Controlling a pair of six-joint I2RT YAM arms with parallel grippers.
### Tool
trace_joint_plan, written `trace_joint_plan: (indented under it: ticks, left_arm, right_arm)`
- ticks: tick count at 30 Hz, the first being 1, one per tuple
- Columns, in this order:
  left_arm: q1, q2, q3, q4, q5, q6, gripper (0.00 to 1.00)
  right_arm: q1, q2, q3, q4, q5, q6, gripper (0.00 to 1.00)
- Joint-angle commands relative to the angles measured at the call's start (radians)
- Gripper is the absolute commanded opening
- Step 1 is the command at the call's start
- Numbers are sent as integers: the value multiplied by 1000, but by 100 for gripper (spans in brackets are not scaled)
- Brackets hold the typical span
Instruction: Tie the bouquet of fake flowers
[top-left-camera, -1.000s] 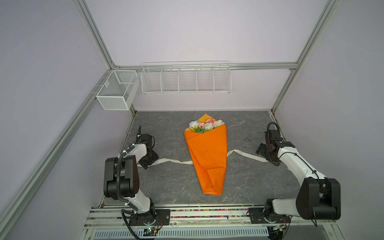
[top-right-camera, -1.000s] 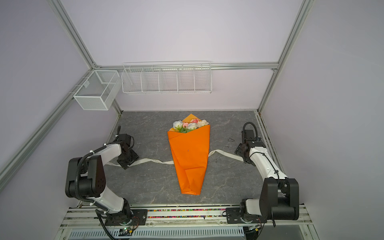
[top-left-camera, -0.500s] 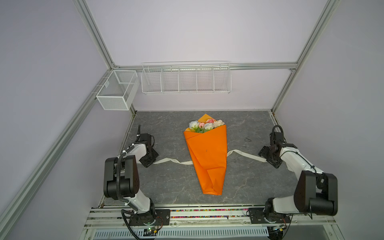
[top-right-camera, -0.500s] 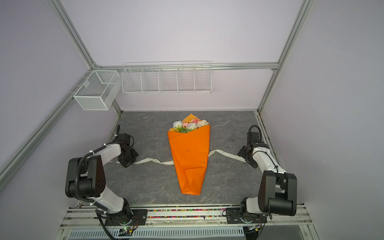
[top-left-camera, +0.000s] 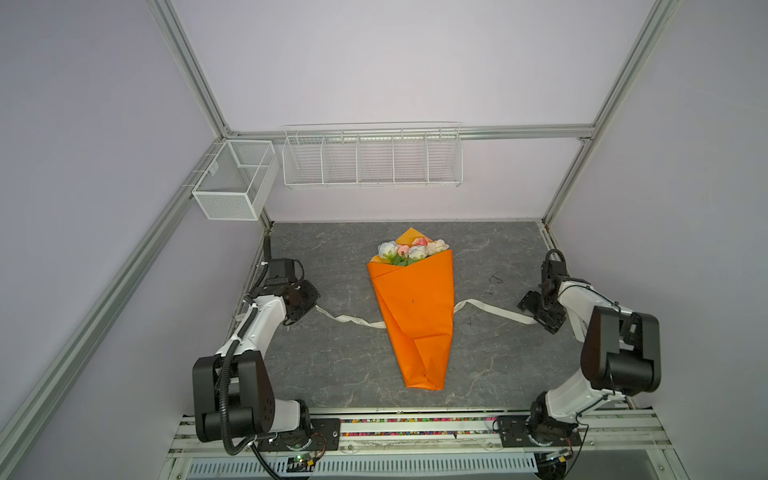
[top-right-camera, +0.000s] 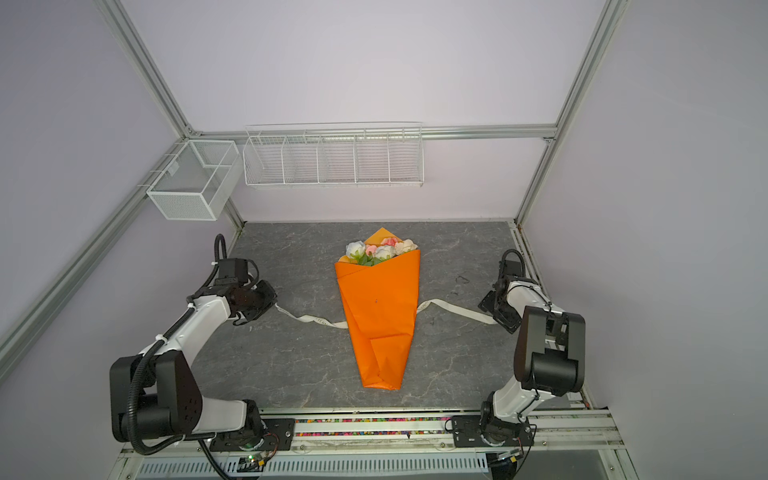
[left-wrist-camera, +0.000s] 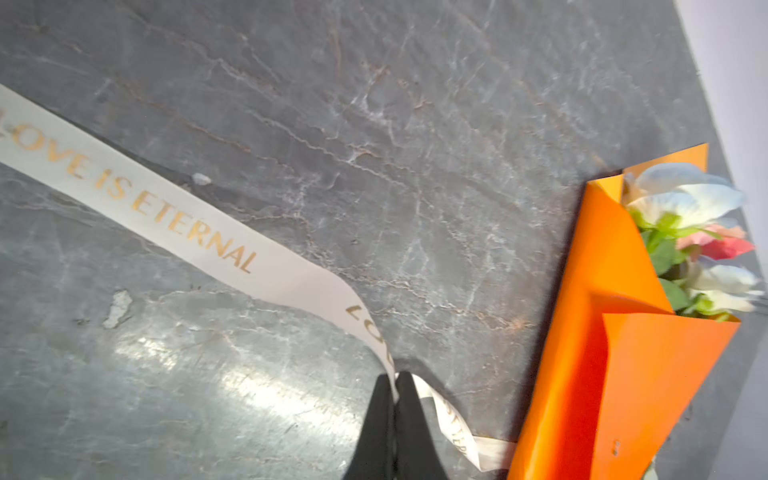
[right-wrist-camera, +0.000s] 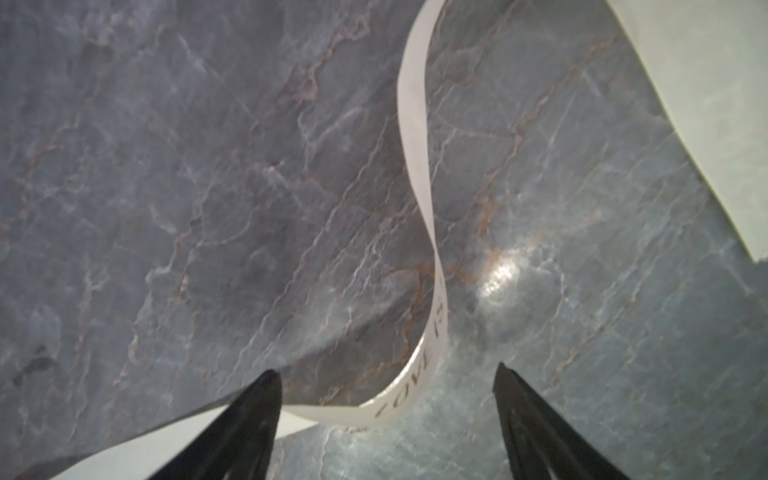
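The bouquet of fake flowers (top-left-camera: 411, 251) (top-right-camera: 380, 250) lies mid-table, its pink, white and pale blue heads poking out of an orange paper cone (top-left-camera: 415, 316); the stems are hidden inside. A cream printed ribbon (top-left-camera: 349, 320) runs under the cone and out both sides. At the ribbon's left end, my left gripper (top-left-camera: 311, 306) (left-wrist-camera: 395, 380) is shut on the ribbon (left-wrist-camera: 174, 216), which is pinched between its tips. My right gripper (top-left-camera: 540, 318) (right-wrist-camera: 384, 374) stands open low over the right end, with the ribbon (right-wrist-camera: 415, 166) curling between its fingers.
A white wire shelf (top-left-camera: 372, 160) hangs on the back wall and a mesh box (top-left-camera: 232, 180) on the left frame post. Side walls stand close behind both arms. The front rail (top-left-camera: 415, 428) carries the arm bases.
My left gripper has closed onto the ribbon's left end. The right gripper has shifted slightly outward and down over the right end, its jaws a little narrower, and that arm's elbow has swung back.
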Motion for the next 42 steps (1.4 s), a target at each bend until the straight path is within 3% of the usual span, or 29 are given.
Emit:
trace_joint_plan:
  ticks: [1, 3, 6, 8, 12, 18, 23, 30, 36, 42]
  left_arm:
    - [0, -47, -35, 53, 81, 17, 0]
    - [0, -65, -47, 80, 124, 20, 0]
    - [0, -84, -51, 93, 171, 17, 0]
    - [0, -96, -47, 88, 183, 24, 0]
    - [0, -123, -36, 116, 246, 43, 0]
    - [-41, -154, 17, 147, 285, 53, 0]
    - [-138, -167, 68, 161, 272, 74, 0]
    - [-197, -249, 90, 173, 260, 69, 0]
    - [-265, -359, 16, 202, 218, 67, 0]
    - [-271, -482, -84, 252, 188, 32, 0]
  right_arm:
    - [-6, 63, 38, 2, -31, -24, 75]
    - [-7, 97, 51, 4, -56, -24, 67]
    - [-6, 104, 44, 20, -68, -19, 46]
    - [-5, 80, 36, 25, -62, -20, 30]
    - [-5, -18, 47, 32, -58, -59, 7]
    - [62, -227, 115, 60, -178, -126, 7]
    - [291, -235, 289, 49, -238, -156, 7]
    - [703, -20, 621, 18, -235, -215, 7]
    - [919, 288, 975, -105, -318, -253, 9]
    - [1070, 529, 1261, -271, -367, -324, 9]
